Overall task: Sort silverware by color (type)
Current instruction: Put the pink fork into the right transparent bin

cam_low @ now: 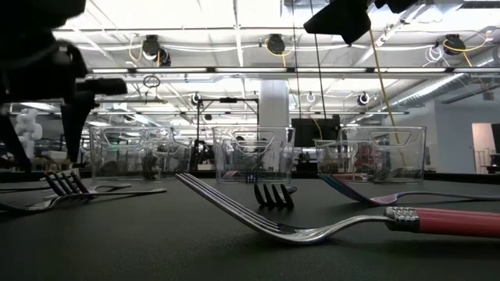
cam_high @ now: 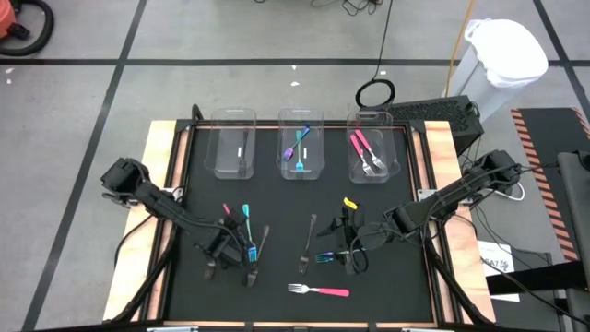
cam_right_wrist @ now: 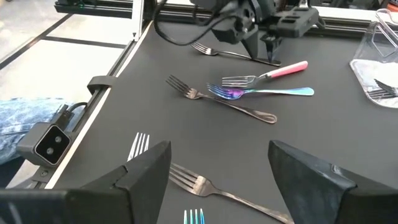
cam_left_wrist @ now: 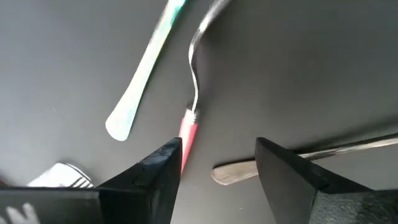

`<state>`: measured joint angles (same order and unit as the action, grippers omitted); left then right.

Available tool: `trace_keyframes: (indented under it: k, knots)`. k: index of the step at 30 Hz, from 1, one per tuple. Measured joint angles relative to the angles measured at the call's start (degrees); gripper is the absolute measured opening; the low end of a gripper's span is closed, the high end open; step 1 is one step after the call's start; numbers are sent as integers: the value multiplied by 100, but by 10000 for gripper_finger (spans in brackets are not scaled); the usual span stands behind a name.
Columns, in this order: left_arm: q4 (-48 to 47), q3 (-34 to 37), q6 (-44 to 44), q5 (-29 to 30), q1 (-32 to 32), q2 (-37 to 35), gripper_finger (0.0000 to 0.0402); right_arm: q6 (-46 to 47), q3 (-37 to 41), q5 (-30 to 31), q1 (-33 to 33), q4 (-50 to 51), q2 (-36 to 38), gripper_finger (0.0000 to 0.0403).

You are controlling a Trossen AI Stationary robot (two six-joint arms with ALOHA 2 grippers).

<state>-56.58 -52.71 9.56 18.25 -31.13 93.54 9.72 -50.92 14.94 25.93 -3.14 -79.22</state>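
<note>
Several forks lie flat on the black mat. My left gripper (cam_high: 227,236) (cam_left_wrist: 217,155) hangs open low over a pink-handled fork (cam_left_wrist: 188,134). Its fingers stand on either side of the pink handle, with a teal handle (cam_left_wrist: 140,74) and a silver handle (cam_left_wrist: 236,171) close by. My right gripper (cam_high: 343,247) (cam_right_wrist: 217,168) is open above a teal-blue fork (cam_right_wrist: 205,186) near the mat's middle right. Another pink-handled fork (cam_high: 318,291) (cam_low: 445,221) lies near the mat's near edge. A silver fork (cam_high: 309,242) lies between the arms.
Three clear bins (cam_high: 235,143) stand in a row at the mat's far side. The middle bin (cam_high: 301,148) holds teal and purple forks and the right bin (cam_high: 371,152) holds pink ones. Wooden table edges (cam_high: 159,184) frame the mat. A white bag (cam_high: 502,55) stands beyond the far right corner.
</note>
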Motion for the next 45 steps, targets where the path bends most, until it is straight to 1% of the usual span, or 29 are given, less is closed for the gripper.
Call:
trace_keyframes:
  k: [3, 8, 11, 18, 22, 27, 30, 33, 36, 37, 40, 45]
  knots:
    - [257, 237, -8, 167, 57, 0, 205, 3, 0, 0, 0, -2, 0, 265]
    - [550, 486, -12, 234, 209, 0, 199, 4, 0, -2, 0, -2, 0, 265]
    - [656, 538, 5, 389, 292, 0, 184, 5, 0, -1, 0, -2, 0, 265]
    - [691, 538, 34, 427, 557, 0, 144, 6, 0, 0, -2, -2, 0, 265]
    - [701, 538, 244, 184, 758, 0, 132, 7, 0, 0, -1, -2, 0, 265]
    - [1119, 726, 645, -253, 1008, -33, 117, 9, 0, -2, -2, -4, 0, 265]
    - [1171, 794, 757, -373, 1100, -37, 96, 9, 0, -2, 2, -7, 0, 265]
    - [1171, 798, 765, -466, 1156, -42, 63, 9, 0, -2, 2, -5, 0, 265]
    - [1173, 802, 751, -464, 1154, -54, 30, 9, 0, -2, 2, -2, 0, 265]
    - [1177, 802, 746, -462, 1156, -52, 27, 9, 0, -2, 2, -3, 0, 265]
    - [1157, 761, 734, -423, 1154, -43, 27, 8, 0, -2, 2, -4, 0, 265]
    - [982, 516, 721, -180, 1028, 2, 27, 11, 0, 0, 2, -4, 0, 265]
